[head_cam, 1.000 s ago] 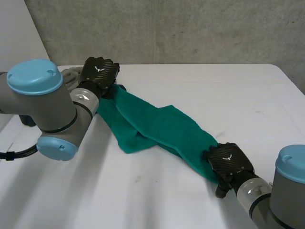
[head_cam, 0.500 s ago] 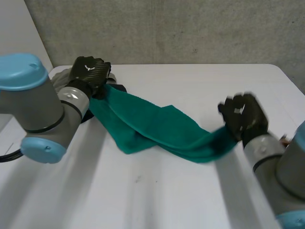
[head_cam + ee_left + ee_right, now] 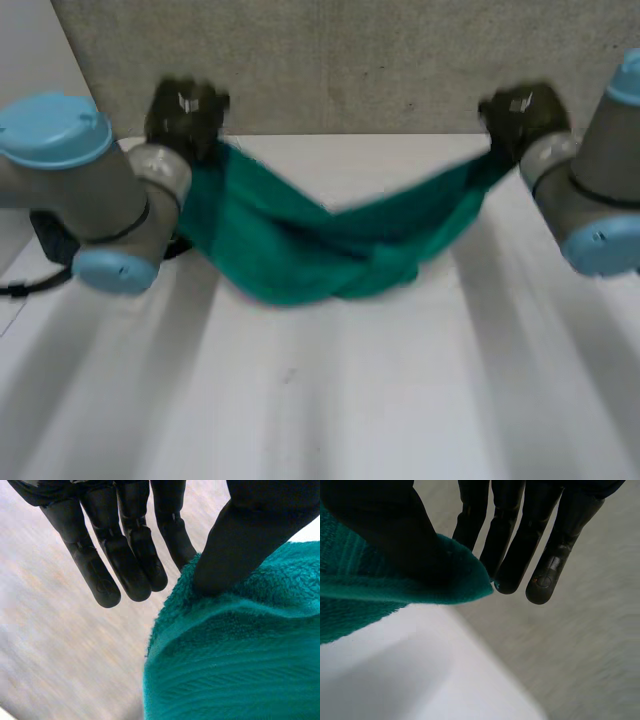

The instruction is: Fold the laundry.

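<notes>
Teal terry towel (image 3: 300, 250) hangs slack, twisted midway.

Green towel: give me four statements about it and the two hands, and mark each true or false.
1. The left hand pinches the green towel between thumb and fingers. True.
2. The towel lies spread out flat. False: it hangs between the two hands, and its middle sags toward the white table.
3. The right hand pinches a corner of the towel under its thumb. True.
4. Both hands hold the same end of the towel. False: they hold opposite ends, far apart.
</notes>
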